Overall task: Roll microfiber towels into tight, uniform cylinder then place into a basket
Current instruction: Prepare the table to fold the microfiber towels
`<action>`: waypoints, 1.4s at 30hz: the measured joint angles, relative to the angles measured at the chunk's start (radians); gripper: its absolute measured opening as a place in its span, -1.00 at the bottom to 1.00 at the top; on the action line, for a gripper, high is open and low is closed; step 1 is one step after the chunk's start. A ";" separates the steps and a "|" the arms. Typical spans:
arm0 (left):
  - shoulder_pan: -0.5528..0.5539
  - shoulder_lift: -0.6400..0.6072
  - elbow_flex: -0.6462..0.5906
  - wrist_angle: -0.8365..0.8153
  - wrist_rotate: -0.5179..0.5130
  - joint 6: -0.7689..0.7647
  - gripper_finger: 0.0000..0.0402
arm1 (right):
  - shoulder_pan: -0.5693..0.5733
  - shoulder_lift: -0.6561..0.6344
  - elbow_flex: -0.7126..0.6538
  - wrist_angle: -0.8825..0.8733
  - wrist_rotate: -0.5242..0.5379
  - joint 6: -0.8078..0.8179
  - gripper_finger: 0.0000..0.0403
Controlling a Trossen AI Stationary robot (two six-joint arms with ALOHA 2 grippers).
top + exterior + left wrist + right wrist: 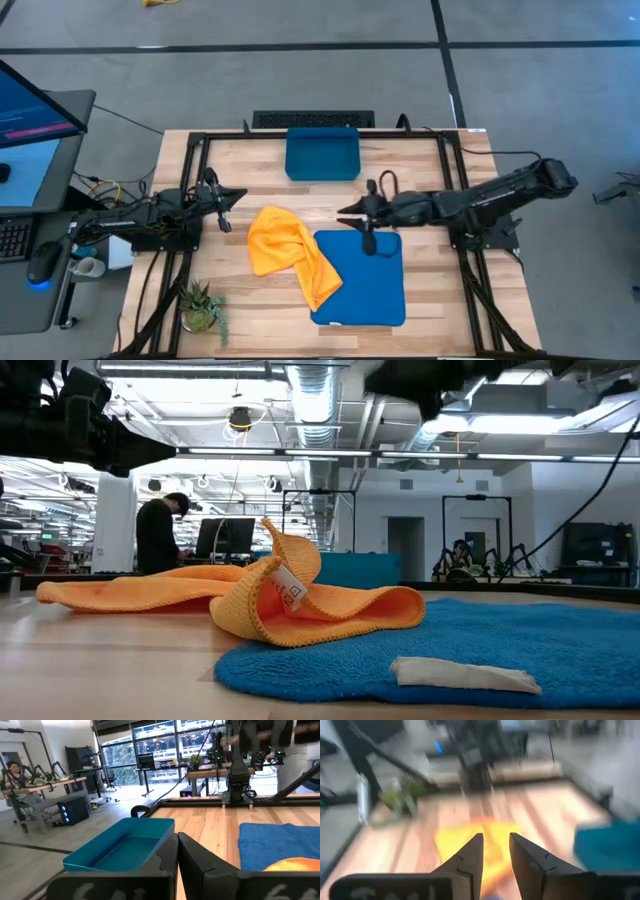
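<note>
The yellow-orange towel lies crumpled at mid-table, and its near-right part rests on the left edge of the blue towel, which lies flat. In the low view the yellow-orange towel is folded over on the blue towel, which shows a white label. The dark blue basket stands at the far middle with nothing in it. My right gripper hovers open above the table, pointing left, between the basket and the towels; the wrist view shows nothing between its fingers. My left gripper waits shut at the left.
A small potted plant stands at the near left corner. A black keyboard-like bar lies beyond the table's far edge. Black frame rails run along the table's sides. A person stands in the room far behind.
</note>
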 joint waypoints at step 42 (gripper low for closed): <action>0.000 0.000 0.000 -0.007 0.001 -0.012 -1.00 | -0.023 0.581 0.306 -0.152 -0.146 0.425 0.21</action>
